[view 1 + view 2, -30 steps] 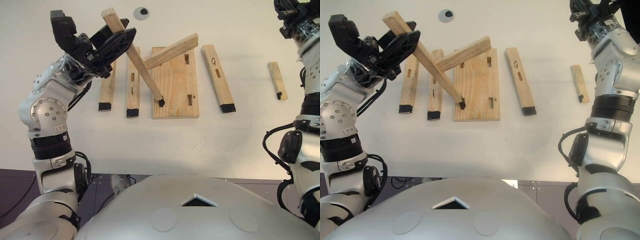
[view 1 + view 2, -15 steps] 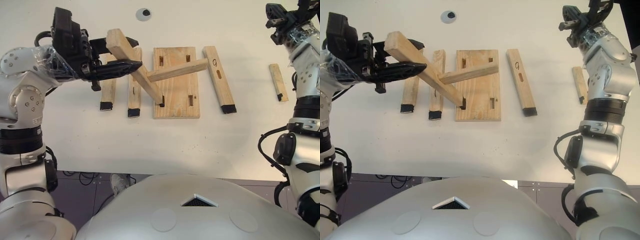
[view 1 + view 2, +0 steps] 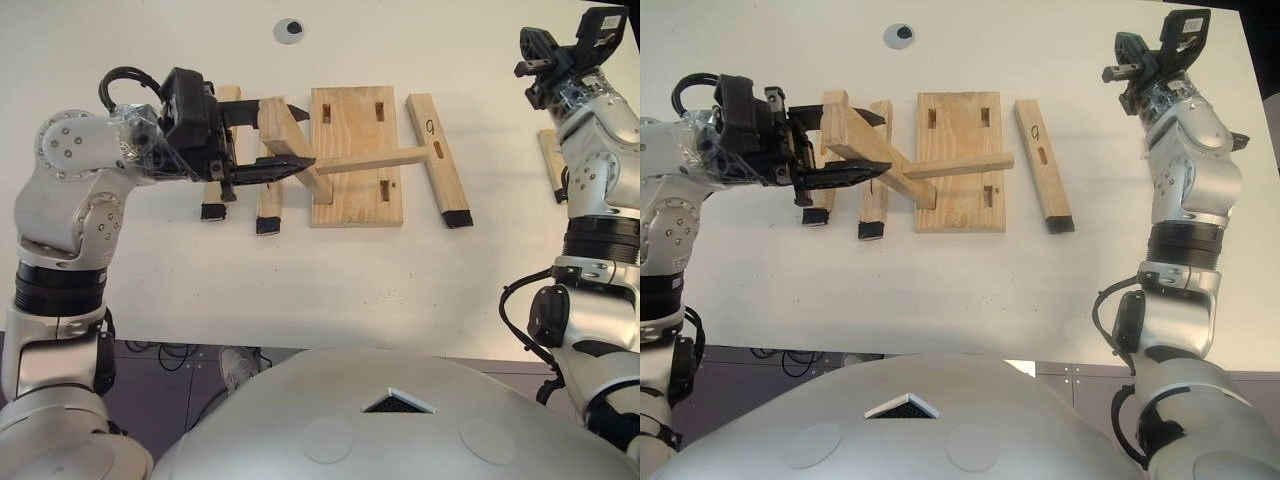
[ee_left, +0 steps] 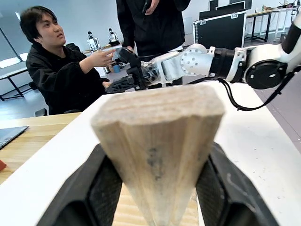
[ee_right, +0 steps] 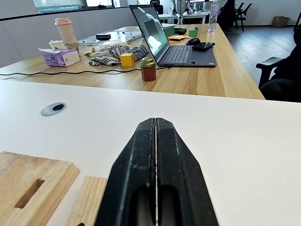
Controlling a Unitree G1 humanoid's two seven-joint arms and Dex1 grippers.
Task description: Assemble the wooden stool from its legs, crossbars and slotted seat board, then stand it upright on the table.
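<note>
The left pincer (image 3: 300,133) is clamped across the upper part of a stool leg (image 4: 157,141), with a finger on either side. The leg slants down to the left edge of the slotted seat board (image 3: 350,205). Whether its foot sits in a slot there cannot be told. A crossbar (image 3: 370,160) juts from that leg across the seat board, and its free end overlaps the marked leg (image 3: 445,190) just right of the board. Likely faults: the unrestrained board slides under side load, the crossbar end knocks the marked leg, or the crossbar joint works loose. The right pincer (image 5: 155,123) is fully closed on nothing, raised well right of the board. Two spare legs (image 3: 265,210) lie just left of the board, under the left pincer, which restricts descent there. The open surface (image 3: 300,280) lies on the robot's side of the board.
</note>
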